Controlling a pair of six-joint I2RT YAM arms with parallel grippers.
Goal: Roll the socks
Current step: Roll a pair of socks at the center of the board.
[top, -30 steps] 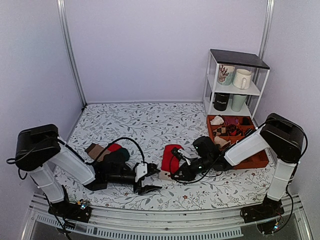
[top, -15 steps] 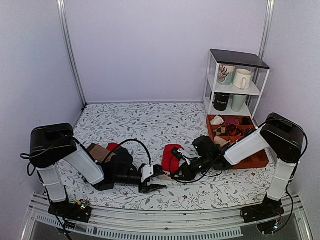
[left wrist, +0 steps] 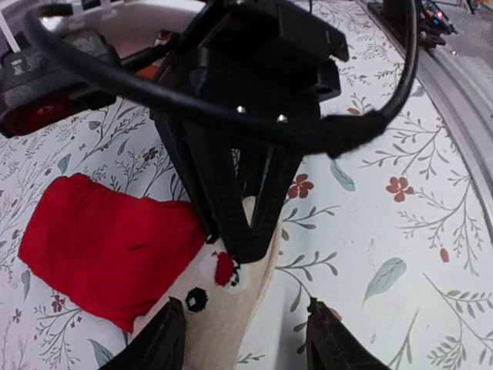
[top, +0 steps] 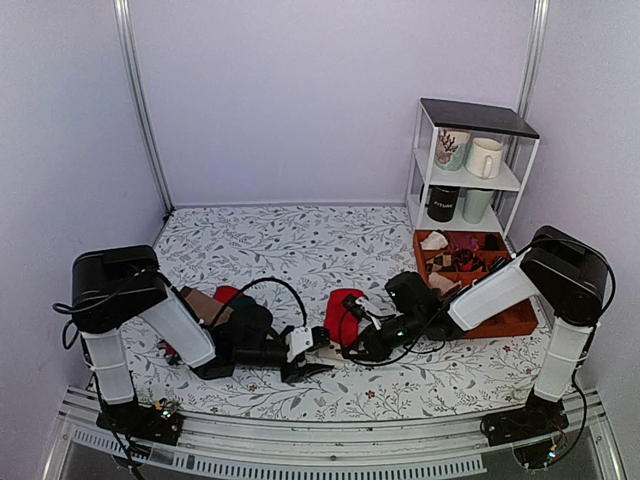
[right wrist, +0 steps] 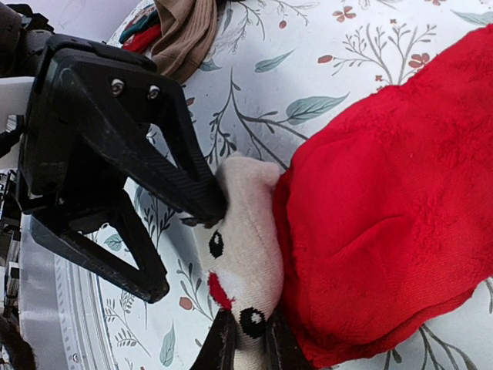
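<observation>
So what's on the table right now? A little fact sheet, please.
red socks: lying on the flowered table, beige end towards the arms
right gripper: shut on the beige end
left gripper: open, one finger touching that end
tan sock: lying apart, by the left arm
shelf: holds four mugs

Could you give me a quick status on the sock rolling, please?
Right gripper shut on beige end of red socks. Left gripper open, one finger touching that end. Not yet rolled. Brown sock lies apart.

Lab test booth — bare lilac walls (top: 300,100), aluminium posts (top: 140,110), mounting rail (top: 330,440).
</observation>
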